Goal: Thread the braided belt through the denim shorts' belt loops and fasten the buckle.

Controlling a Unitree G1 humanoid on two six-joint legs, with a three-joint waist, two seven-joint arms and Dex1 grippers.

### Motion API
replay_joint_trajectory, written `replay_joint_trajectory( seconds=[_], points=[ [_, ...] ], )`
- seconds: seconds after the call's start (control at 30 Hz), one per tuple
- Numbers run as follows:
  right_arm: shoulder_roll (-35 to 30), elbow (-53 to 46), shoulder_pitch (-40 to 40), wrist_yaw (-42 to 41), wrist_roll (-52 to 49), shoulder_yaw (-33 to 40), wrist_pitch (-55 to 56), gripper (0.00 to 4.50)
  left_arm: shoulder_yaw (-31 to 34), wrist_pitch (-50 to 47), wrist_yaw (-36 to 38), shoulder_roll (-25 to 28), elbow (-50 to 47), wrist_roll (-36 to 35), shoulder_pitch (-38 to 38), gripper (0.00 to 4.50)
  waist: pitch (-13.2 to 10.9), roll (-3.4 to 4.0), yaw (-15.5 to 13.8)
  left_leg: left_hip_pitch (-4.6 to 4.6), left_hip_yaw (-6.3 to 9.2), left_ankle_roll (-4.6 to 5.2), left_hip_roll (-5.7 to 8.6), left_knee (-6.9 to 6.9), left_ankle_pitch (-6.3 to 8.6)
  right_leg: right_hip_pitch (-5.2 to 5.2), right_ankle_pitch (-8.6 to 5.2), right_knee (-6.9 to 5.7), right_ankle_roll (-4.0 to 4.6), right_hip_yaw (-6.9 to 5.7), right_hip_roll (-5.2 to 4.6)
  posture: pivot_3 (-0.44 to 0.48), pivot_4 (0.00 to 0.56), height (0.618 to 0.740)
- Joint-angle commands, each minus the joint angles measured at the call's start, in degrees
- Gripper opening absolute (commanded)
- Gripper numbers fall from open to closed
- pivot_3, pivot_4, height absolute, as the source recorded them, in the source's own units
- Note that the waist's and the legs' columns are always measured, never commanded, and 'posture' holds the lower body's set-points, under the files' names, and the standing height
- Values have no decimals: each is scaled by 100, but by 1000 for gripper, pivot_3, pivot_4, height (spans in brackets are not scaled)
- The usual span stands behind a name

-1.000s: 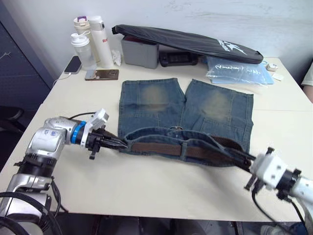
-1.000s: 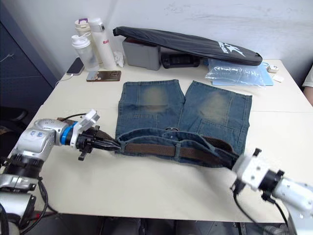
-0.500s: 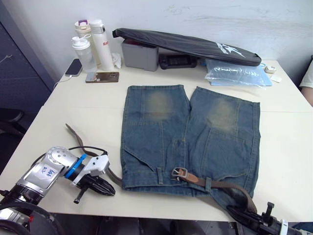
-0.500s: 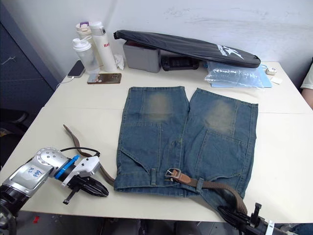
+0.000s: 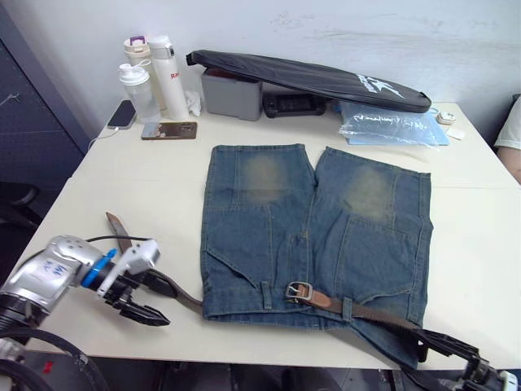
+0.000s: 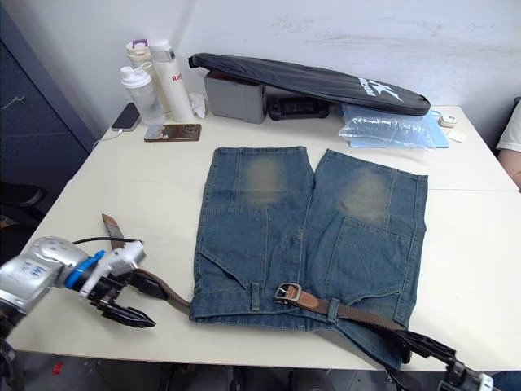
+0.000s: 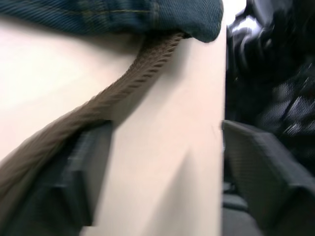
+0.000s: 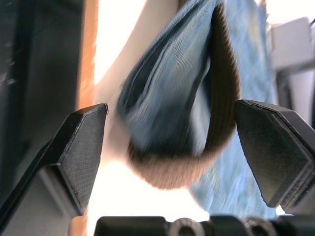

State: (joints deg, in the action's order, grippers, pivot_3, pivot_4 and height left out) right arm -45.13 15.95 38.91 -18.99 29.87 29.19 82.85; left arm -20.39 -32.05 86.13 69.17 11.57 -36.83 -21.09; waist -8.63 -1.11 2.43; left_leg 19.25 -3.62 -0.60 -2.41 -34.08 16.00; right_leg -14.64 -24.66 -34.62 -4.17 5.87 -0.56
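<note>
I'd next take the belt [image 5: 370, 312] tip and feed it toward the buckle [image 5: 299, 291], keeping the shorts [image 5: 313, 236] flat (they lie mid-table, belt along the waistband, tail out left). Left gripper [image 5: 155, 302] hangs wide open beside that tail; right gripper [image 5: 448, 345] gapes, empty, off the corner. Since half a second ago, both arms have drawn back outward.

This looks like an office or lab room: a plain cream table [image 5: 98, 195] stands against a bare white wall [image 5: 342, 32]. Along the table's far edge sit drink bottles [image 5: 151, 77], two phones [image 5: 169, 129], a grey box [image 5: 232, 92] and a long black bag [image 5: 326, 77].
</note>
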Motion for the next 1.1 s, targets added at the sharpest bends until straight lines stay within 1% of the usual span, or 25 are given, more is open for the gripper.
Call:
replay_joint_trajectory(
  seconds=[0.03, 0.13, 0.17, 0.27, 0.33, 0.4, 0.47, 0.5, 0.53, 0.6, 0.63, 0.67, 0.73, 0.8, 0.87, 0.93, 0.97, 1.03, 1.1],
  points=[
    [-157, 14, 386, 185, -230, 562, -78, 4500, -109, -452, 637, 771, 140, -1219, -108, 4448, -4, -3, 74, 1, 1, -8, -4, 1, 5, -2, -1, 2, 0, -1, 4, 0, 150, 740],
    [-313, 356, 565, 302, -217, 930, -64, 4500, -81, -714, 637, 932, 277, -1739, -235, 4448, -12, 14, 99, 3, -7, -8, 0, 0, 27, 11, -4, 19, -5, 1, 1, 0, 150, 740],
    [-383, 460, 577, 351, -245, 1066, -127, 4500, -3, -872, 637, 904, 330, -1901, -341, 4448, -17, 22, 101, 3, -12, -7, 5, -1, 29, 12, -8, 19, -14, 6, -1, 0, 150, 740],
    [-625, 627, 434, 482, -525, 1339, -464, 4500, 330, -1315, 637, 730, 368, -2369, -691, 4448, -29, 14, 118, -2, -11, -6, 4, -10, 29, 6, -15, 12, -18, 14, 8, 0, 150, 740],
    [-837, 552, 214, 490, -968, 1392, -931, 4500, 605, -1492, 637, 374, 579, -2310, -1090, 4448, -34, 8, 127, -2, -12, -6, 4, -14, 27, 8, -15, 5, -18, 16, 8, 0, 150, 740],
    [-963, 351, 108, 376, -1423, 1289, -1352, 4500, 852, -1685, 569, 18, 751, -2195, -1410, 4448, -37, 7, 133, -3, -12, -3, 5, -28, 25, 13, -13, -2, -21, 16, 8, 0, 150, 740],
    [-1111, -176, 136, 35, -2432, 853, -1960, 4500, 1061, -1892, 125, -385, 859, -2094, -1706, 4448, -36, 12, 129, -1, -11, -1, 8, -32, 24, 10, -9, -3, -29, 17, 7, 0, 150, 740],
    [-1162, -388, 159, -119, -2770, 709, -2189, 4500, 1130, -1956, -61, -535, 899, -2001, -1800, 4448, -35, 14, 119, 0, -10, -2, 8, -30, 24, 10, -8, -1, -31, 16, 9, 0, 150, 740],
    [-1211, -596, 161, -303, -3066, 557, -2457, 4500, 1187, -1906, -278, -712, 939, -1824, -1879, 4448, -35, 17, 106, 2, -7, -3, 7, -28, 25, 8, -7, -2, -34, 15, 11, 0, 150, 740],
    [-1388, -1466, 51, -777, -4011, 153, -3682, 4500, 1219, -1582, -801, -1171, 677, -1374, -2008, 4448, -33, 22, 100, 5, -4, -6, 5, -28, 27, 3, -1, -8, -53, 16, 15, 0, 150, 740],
    [-1432, -1790, -17, -926, -4300, 57, -4117, 4500, 1246, -1486, -949, -1332, 572, -1217, -2049, 4448, -30, 30, 93, 4, -3, -6, 4, -28, 27, 4, 3, -10, -62, 16, 15, 0, 150, 740],
    [-1491, -2218, -115, -1013, -4693, -52, -4792, 4500, 1245, -1419, -1183, -1519, 470, -1035, -2122, 4448, -28, 36, 83, 5, -3, -7, 3, -30, 27, 4, 7, -11, -72, 18, 15, 0, 150, 740],
    [-1717, -3147, -559, -946, -5373, -330, -6320, 4500, 961, -1013, -1877, -1984, 435, -219, -2357, 4448, -27, 40, 67, 19, -3, -8, 3, -33, 27, -6, 11, -11, -81, 18, 14, 0, 150, 740],
    [-1886, -3730, -960, -890, -5958, -540, -7613, 4500, 740, -772, -2230, -2311, 478, 377, -2525, 4448, -24, 48, 57, 41, -3, -8, -1, -54, 26, -18, 19, -11, -97, 19, 15, 0, 150, 740],
    [-2149, -4064, -1701, -606, -6586, -1067, -9325, 4500, 399, -606, -2523, -2743, 592, 949, -2733, 4448, -14, 60, 47, 66, 0, -23, -3, -69, 17, -36, 26, -14, -111, 18, 16, 0, 150, 740],
    [-2231, -4249, -2460, -544, -6889, -1601, -10444, 4500, 162, -561, -2711, -3129, 757, 1361, -2923, 4448, -7, 71, 23, 91, 1, -32, -8, -97, 11, -52, 34, -16, -123, 17, 16, 0, 150, 740],
    [-2143, -4281, -2849, -455, -7141, -1813, -10971, 4500, 33, -459, -2737, -3271, 898, 1598, -3004, 4448, -2, 80, -9, 103, -4, -27, -7, -100, 7, -70, 38, -18, -130, 23, 13, 0, 150, 740],
    [-1893, -4183, -3697, -432, -7137, -2349, -11682, 4500, -208, -224, -2853, -3570, 1295, 2079, -3180, 4448, -2, 81, -61, 125, -6, -24, -6, -104, 0, -95, 45, -23, -141, 27, 14, 0, 150, 740],
    [-1507, -3947, -4340, -303, -7291, -2658, -12408, 4500, -251, -180, -2994, -3871, 1675, 2325, -3346, 4448, -3, 79, -74, 128, -11, -25, -7, -105, -2, -107, 46, -24, -142, 33, 17, 0, 150, 740]
  ],
)
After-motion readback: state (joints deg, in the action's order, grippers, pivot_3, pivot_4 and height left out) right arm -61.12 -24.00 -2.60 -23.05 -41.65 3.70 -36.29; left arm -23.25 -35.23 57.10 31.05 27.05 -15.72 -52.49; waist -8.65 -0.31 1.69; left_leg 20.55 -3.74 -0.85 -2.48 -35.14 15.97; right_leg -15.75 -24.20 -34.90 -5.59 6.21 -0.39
